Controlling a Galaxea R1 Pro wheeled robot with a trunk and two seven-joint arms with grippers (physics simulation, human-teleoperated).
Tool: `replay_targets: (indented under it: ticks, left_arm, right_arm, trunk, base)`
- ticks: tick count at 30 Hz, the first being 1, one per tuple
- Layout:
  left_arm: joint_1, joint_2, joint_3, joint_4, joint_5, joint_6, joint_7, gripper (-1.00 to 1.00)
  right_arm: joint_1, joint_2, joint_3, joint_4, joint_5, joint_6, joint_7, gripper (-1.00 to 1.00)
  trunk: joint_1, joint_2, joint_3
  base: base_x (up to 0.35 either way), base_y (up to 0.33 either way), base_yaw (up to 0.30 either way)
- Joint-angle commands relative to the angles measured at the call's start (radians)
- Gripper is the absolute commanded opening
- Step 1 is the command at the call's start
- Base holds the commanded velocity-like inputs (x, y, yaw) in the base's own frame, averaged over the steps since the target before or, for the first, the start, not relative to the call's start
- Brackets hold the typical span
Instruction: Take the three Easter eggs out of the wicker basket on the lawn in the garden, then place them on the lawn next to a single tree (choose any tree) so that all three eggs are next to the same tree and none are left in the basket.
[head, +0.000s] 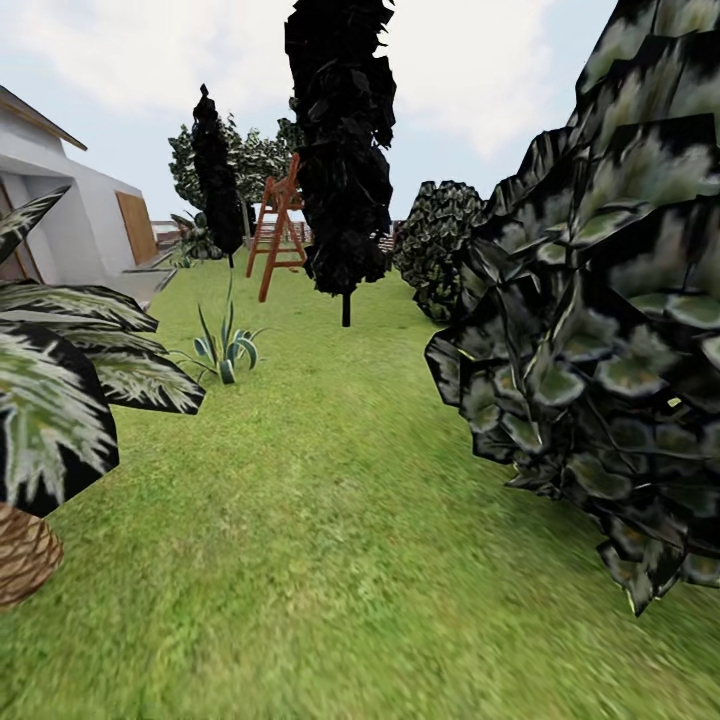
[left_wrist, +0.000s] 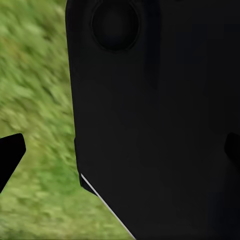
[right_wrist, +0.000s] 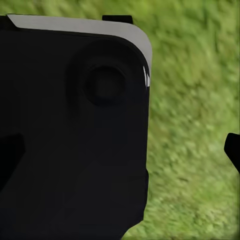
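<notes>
Surveying, head view: the lawn (head: 330, 560) runs forward as an open green strip between plantings.
Head view, right: a large dark leafy bush (head: 600, 330) close by, a smaller rounded bush (head: 440, 245) farther back.
Head view, centre: an all-black columnar tree (head: 342, 140) on a thin stem, a second narrow dark tree (head: 217, 175) behind it to the left.
Head view, left: palm fronds (head: 70, 380) over a scaly brown trunk base (head: 22, 555); a spiky agave (head: 228, 345); a white house wall (head: 70, 215); an orange-brown ladder frame (head: 278, 225).
Task items, head view: eggs and wicker basket are not among the things listed here; where they lie cannot be told.
Left wrist view: a black robot body panel (left_wrist: 160, 115) against blurred grass (left_wrist: 35, 100); one dark fingertip (left_wrist: 10, 155) of the left end effector at the frame edge.
Right wrist view: a black panel with pale trim (right_wrist: 75, 130), grass (right_wrist: 195, 125) beside it, a dark fingertip (right_wrist: 233, 149) at the edge.
End effectors: tips sit wide at opposite edges, so both read as apart, nothing between them.
Progress, judged: no egg in hand or by a tree; robot seems in transit, all three placements remain.
View contrast: head gives garden layout; wrists give mostly black body panel, with some grass beside it.
</notes>
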Motion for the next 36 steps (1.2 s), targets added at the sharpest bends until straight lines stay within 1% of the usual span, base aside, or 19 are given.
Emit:
replay_targets:
  ticks: [1,12,15,20,28,36]
  left_arm:
    - [0.001,0.0,0.0,-0.002,0.0,0.0,0.0,1.0]
    - [0.001,0.001,0.0,-0.002,0.0,0.0,-0.001,1.0]
    - [0.001,0.001,0.001,-0.002,0.001,0.0,-0.001,1.0]
    - [0.001,0.0,0.001,-0.003,0.003,0.001,-0.002,1.0]
    - [0.001,0.0,0.002,-0.003,0.003,0.002,-0.002,1.0]
    - [0.001,0.0,0.002,-0.003,0.003,0.002,-0.002,1.0]
  right_arm:
    - [-0.001,0.0,0.0,0.001,0.001,0.001,-0.001,1.0]
    - [-0.001,-0.005,0.0,0.001,0.0,0.002,0.002,1.0]
    - [-0.001,-0.005,0.0,0.0,0.001,0.001,0.002,1.0]
    - [-0.001,-0.001,0.0,0.001,0.0,-0.001,0.001,1.0]
    - [-0.001,-0.001,0.0,0.0,-0.001,-0.001,0.002,1.0]
    - [-0.001,-0.001,0.001,0.001,0.001,-0.001,0.003,1.0]
  trunk:
    - [0.0,0.0,-0.001]
    - [0.0,0.0,-0.001]
    - [0.0,0.0,-0.001]
    - [0.0,0.0,-0.001]
    - [0.0,0.0,-0.001]
    - [0.0,0.0,-0.001]
  base:
    - [0.0,0.0,0.027]
    - [0.0,0.0,0.005]
    - [0.131,0.0,0.0]
    - [0.291,0.0,0.006]
    - [0.333,0.0,0.16]
    - [0.336,0.0,0.019]
